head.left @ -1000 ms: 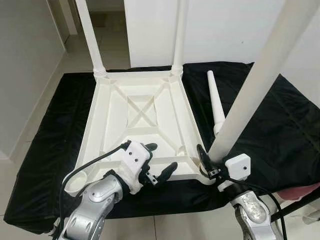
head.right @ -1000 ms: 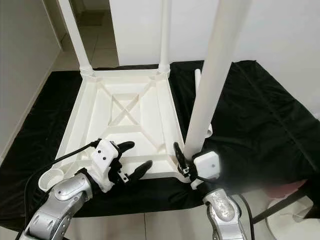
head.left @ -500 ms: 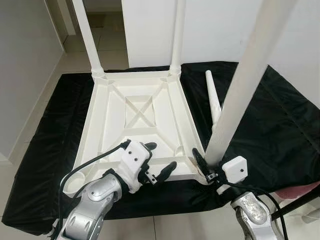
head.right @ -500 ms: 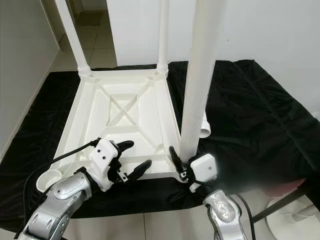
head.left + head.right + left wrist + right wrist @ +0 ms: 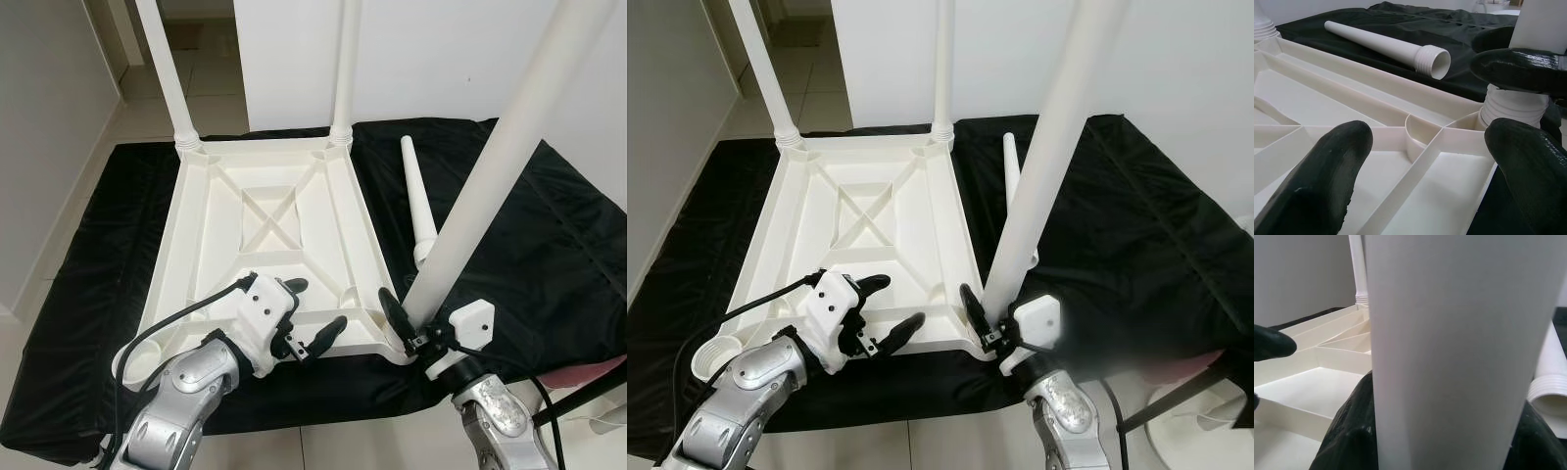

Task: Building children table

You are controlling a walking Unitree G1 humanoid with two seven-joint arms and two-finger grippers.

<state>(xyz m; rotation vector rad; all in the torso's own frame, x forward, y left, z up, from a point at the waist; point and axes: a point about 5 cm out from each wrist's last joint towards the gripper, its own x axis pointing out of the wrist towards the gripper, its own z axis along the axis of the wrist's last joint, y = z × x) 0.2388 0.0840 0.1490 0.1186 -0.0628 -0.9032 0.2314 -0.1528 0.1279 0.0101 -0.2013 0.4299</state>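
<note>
upside-down tabletop lies on black cloth. two far legs already stand in their sockets. right gripper clamps the third leg at the near right corner, tilted, probably not seated yet. left gripper, fingers spread wide and empty, hovers at the near edge. fourth leg lies loose to the right; near left socket unfilled.

I see bright, even indoor light with soft shadows. Head views are sharp. In my wrist views the near black fingers blur.
</note>
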